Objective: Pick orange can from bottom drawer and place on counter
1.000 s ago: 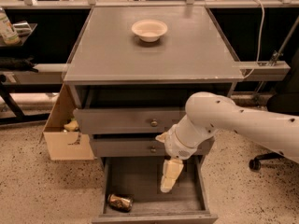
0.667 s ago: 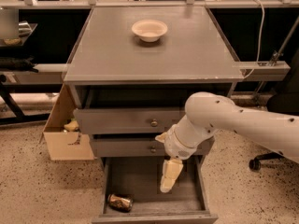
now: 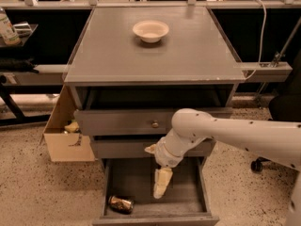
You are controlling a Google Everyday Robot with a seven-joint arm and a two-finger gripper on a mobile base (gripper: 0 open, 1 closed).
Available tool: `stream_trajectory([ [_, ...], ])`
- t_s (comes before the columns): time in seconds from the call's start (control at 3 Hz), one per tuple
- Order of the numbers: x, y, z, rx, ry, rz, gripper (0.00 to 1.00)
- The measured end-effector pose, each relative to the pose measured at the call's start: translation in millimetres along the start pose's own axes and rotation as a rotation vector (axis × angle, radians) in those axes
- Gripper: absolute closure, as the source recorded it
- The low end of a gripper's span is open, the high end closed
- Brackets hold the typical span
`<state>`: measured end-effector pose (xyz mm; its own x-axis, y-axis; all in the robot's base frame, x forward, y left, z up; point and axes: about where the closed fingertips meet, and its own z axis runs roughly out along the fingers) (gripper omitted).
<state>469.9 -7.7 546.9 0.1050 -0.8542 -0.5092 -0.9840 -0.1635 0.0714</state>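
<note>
1. Orange can [image 3: 121, 204], small, shiny and coppery, is seen lying on its side at the front left of the open, deep grey wooden bottom drawer [image 3: 188, 192]
2. The cream-coloured gripper [image 3: 161, 185] is held inside the drawer, right of the can and apart from it; it is wide open
3. The reach is judged to be in hand; next, the gripper needs to be shifted left and lowered over the can
</note>
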Motion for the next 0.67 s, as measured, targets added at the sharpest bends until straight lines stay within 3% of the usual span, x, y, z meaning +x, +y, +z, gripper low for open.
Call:
stream_trajectory([
  [0.33,12.4,-13.3,63.3,-0.011,0.020,-0.050,0.00],
  [0.67,12.7,-19.2,114.8,0.048,0.088,-0.080,0.00],
])
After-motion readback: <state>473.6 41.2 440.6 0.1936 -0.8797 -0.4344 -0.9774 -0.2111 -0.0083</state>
